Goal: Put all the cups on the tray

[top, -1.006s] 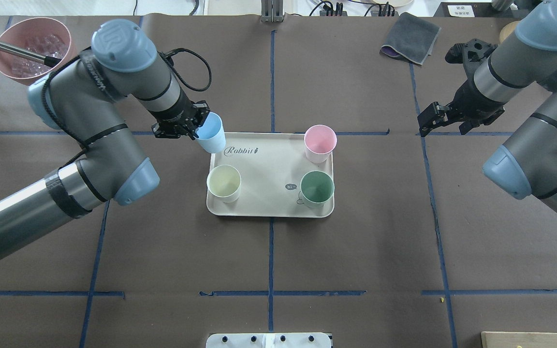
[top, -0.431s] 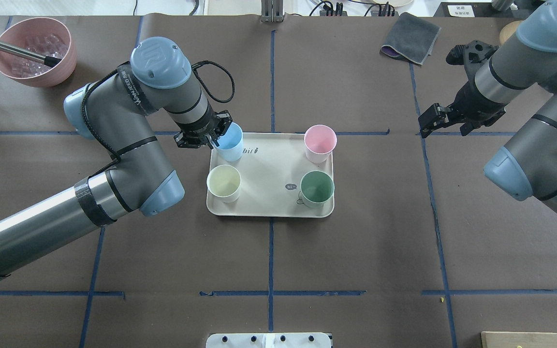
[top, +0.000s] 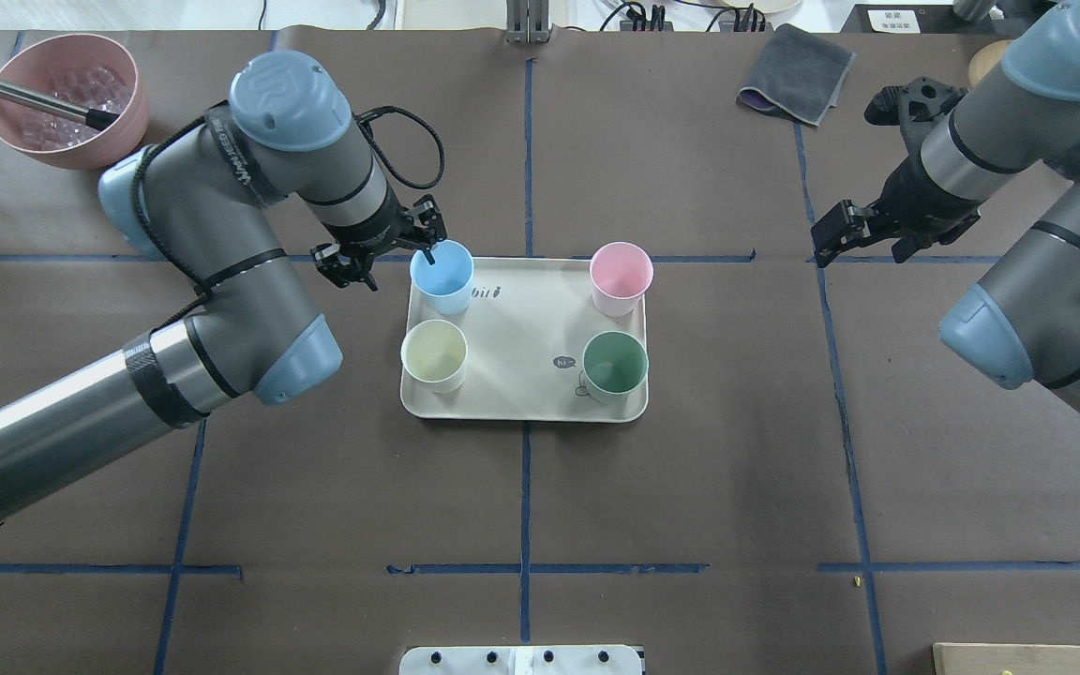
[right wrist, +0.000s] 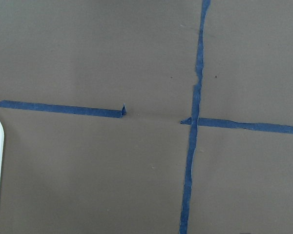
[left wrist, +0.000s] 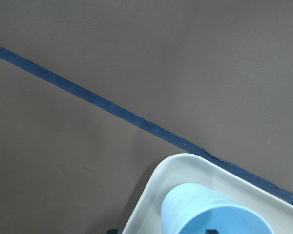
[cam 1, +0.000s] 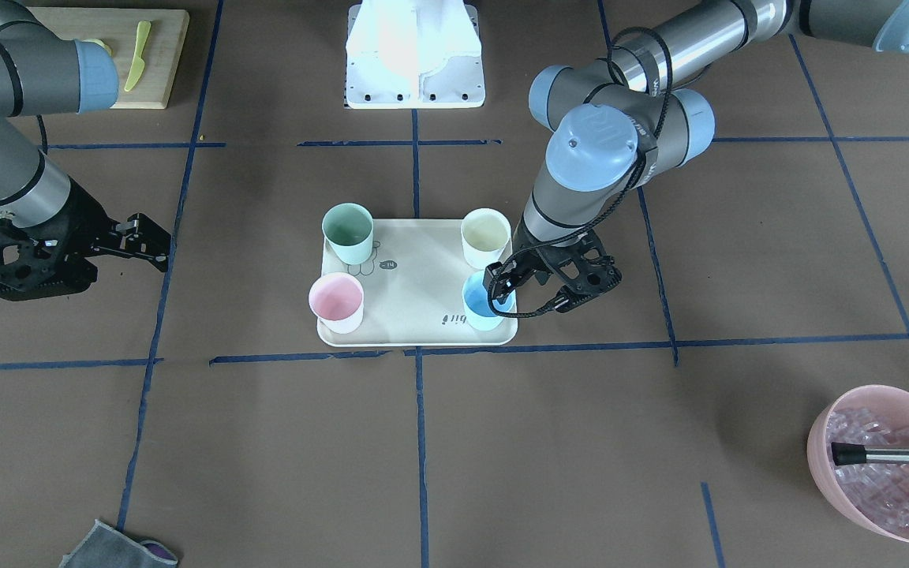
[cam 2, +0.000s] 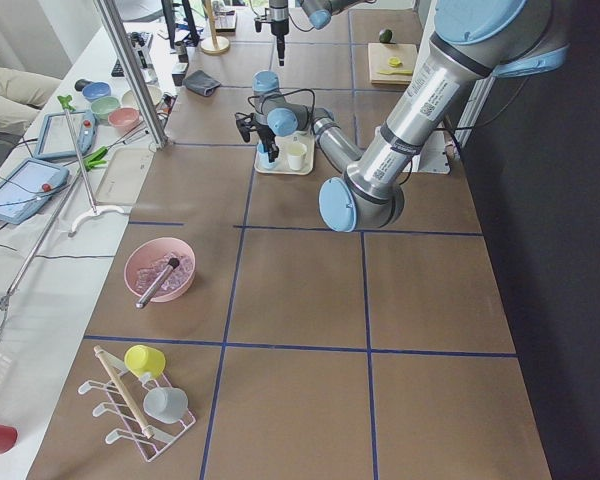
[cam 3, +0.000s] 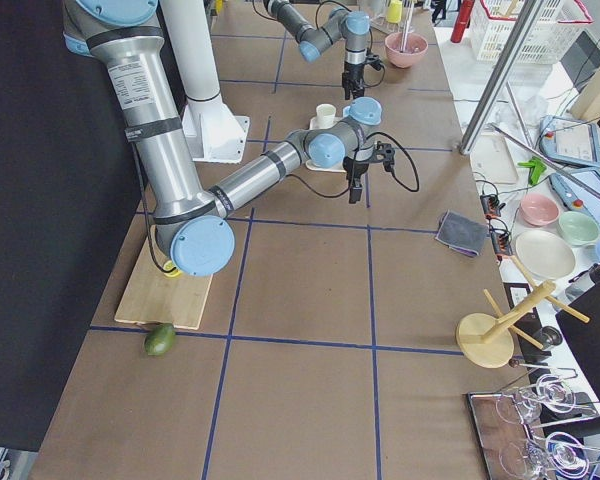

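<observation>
Four cups stand upright on the tray (top: 521, 323), mid-worktop (top: 709, 487): blue cup (top: 442, 277) in the far corner on my left, then pink cup (top: 621, 272), cream cup (top: 434, 354), green cup (top: 614, 366). Left jaws are spread wide, gripping nothing. One fingertip (top: 427, 249) dips inside the blue cup's rim, the other sits outside it to the left. My way out looks straight up, along the cup's axis. Right jaws are parted, empty, well apart from the tray. Legible: "bit", "hi~".
</observation>
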`<move>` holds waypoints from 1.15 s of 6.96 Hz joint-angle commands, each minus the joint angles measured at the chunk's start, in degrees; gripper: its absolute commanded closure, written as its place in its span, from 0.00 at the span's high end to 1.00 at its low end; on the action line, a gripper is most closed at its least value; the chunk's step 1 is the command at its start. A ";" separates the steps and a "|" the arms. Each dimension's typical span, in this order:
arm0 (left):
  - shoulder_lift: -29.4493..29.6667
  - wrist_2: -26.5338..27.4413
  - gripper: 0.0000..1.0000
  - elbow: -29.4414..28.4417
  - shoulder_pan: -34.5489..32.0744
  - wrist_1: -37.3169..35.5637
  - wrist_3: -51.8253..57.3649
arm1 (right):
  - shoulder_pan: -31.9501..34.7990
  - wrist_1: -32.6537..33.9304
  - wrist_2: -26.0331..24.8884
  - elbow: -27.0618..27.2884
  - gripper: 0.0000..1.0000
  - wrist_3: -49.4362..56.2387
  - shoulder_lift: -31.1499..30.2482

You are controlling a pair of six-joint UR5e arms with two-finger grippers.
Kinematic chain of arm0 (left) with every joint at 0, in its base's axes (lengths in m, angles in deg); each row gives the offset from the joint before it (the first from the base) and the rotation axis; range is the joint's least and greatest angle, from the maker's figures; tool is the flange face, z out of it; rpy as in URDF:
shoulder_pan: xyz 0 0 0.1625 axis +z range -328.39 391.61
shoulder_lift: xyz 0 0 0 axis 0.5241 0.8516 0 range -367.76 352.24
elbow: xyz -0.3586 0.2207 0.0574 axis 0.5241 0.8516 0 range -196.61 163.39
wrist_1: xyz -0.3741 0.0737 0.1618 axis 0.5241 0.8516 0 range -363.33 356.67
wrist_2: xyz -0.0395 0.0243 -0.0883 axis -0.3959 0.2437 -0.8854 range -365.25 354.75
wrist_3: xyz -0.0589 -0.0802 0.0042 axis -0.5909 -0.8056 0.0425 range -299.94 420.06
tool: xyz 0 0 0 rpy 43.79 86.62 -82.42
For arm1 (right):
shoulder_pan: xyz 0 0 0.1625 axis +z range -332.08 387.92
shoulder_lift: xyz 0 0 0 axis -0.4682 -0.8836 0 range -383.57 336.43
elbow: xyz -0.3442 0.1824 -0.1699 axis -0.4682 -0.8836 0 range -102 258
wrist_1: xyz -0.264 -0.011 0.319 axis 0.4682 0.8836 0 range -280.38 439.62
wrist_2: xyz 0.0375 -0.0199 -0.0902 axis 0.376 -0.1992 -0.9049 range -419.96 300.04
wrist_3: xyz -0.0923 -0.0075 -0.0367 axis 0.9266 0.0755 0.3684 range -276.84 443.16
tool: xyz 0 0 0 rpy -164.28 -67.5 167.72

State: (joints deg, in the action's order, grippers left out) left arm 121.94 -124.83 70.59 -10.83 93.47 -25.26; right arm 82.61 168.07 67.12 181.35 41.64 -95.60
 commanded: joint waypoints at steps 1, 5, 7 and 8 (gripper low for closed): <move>-9.40 -4.68 1.00 10.91 -6.30 -7.29 16.66 | 0.67 0.06 0.61 1.41 1.00 3.17 -2.30; -26.56 -10.31 1.00 14.93 -26.41 -10.93 66.67 | 13.82 0.94 3.51 1.95 1.00 28.26 -13.63; -30.03 -14.51 1.00 10.13 -37.57 -12.58 84.29 | 22.08 1.03 3.52 1.86 1.00 43.30 -21.62; -31.16 -15.49 1.00 9.48 -40.50 -15.56 90.09 | 25.26 1.03 3.43 1.51 1.00 47.02 -24.27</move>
State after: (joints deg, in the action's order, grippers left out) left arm 92.29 -138.43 81.78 -46.61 80.69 56.77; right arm 103.53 169.06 70.54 183.14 82.57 -116.11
